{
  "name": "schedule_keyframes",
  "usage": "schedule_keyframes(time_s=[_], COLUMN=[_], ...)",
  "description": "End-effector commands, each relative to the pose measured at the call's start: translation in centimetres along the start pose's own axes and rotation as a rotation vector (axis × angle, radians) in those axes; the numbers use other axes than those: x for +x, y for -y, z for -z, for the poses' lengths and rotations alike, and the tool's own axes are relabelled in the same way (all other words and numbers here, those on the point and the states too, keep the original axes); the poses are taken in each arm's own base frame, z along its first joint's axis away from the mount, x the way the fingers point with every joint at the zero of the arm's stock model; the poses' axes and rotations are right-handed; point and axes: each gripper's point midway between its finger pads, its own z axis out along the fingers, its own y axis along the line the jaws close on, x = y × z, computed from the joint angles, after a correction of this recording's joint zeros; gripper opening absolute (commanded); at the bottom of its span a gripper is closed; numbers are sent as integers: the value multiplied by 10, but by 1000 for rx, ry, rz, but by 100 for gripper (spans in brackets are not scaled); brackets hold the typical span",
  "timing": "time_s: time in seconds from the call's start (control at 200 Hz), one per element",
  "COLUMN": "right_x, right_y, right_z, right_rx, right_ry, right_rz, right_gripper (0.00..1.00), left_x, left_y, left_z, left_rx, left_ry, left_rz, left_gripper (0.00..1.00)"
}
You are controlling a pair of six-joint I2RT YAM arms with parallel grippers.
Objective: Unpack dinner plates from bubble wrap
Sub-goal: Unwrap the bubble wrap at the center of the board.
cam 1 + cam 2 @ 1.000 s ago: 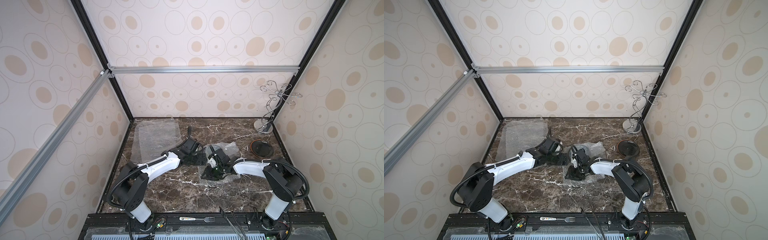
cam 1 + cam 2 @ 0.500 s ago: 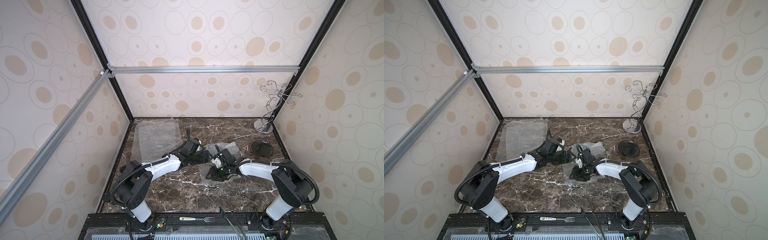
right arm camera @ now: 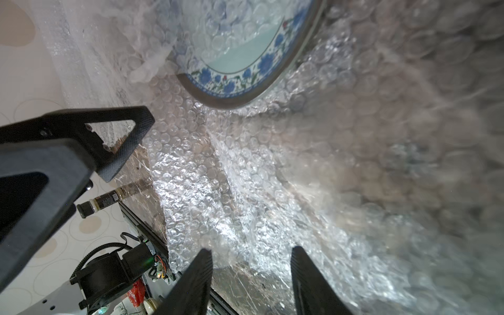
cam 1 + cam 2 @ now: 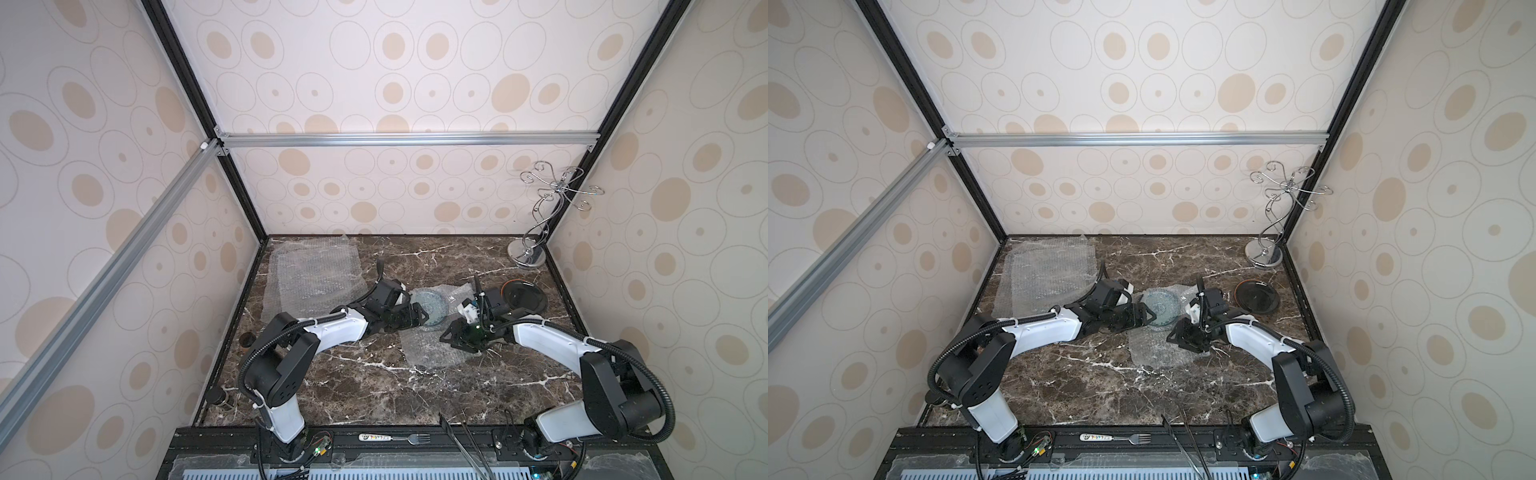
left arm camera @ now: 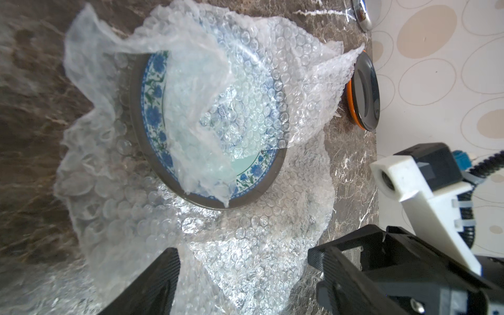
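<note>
Here the plate (image 5: 152, 117) lies mid-worktop (image 4: 374, 386) on its bubble wrap (image 5: 245, 245), a loose flap across it; the left gripper (image 4: 423, 316) gapes wide at its rim; the right gripper (image 3: 252, 253) stands open, empty, over the wrap; tugging the sheet could drag the plate along.

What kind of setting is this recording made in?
Probably a staged robot test booth rather than a real home: wallpapered panels on a metal frame, a marble-look tabletop, and the left arm and right arm mounted at its front edge.
</note>
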Motion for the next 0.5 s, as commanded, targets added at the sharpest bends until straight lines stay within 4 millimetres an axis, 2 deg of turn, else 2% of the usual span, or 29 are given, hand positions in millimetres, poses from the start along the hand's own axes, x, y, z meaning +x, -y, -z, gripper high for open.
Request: schedule_keyframes(time_s=[0.0, 0.295, 0.495], right_x=[-3, -10, -14], right_y=[4, 23, 38], right_z=[1, -8, -8], right_rx=[-4, 14, 29], right_ry=[-26, -38, -24], right_rz=[0, -30, -60], right_gripper=[50, 50, 50], left_x=[6, 37, 42], left_y=[-4, -40, -48], left_z=[-2, -1, -3], left_rx=[1, -68, -80], left_ry=[-9, -49, -52], left_rz=[7, 25, 33], left_gripper=[83, 82, 82])
